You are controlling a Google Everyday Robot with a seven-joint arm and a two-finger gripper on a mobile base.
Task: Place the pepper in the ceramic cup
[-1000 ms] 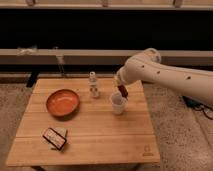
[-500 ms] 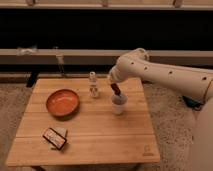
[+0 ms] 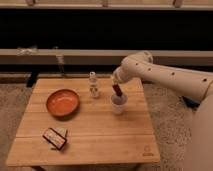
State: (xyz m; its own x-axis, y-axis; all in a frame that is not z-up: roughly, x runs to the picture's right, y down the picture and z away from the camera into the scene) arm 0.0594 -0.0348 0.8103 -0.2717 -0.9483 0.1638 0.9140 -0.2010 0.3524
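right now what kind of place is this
Likely an indoor lab or test area: a small wooden table on speckled floor beside a dark wall ledge, with the gripper over the ceramic cup, plus an orange bowl.

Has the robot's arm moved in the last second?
Yes. The gripper has come down a little, and hangs above the ceramic cup with the pepper.

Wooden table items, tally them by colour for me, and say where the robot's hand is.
White: 2, a plain white ceramic cup and a small slim white bottle.
Orange: 1, a wide shallow orange bowl.
Dark red-brown: 1, a slender pepper sticking up from the cup.
Dark: 1, a flat dark box with a white label.
Total: 5.
The hand is just above the cup, at the pepper.
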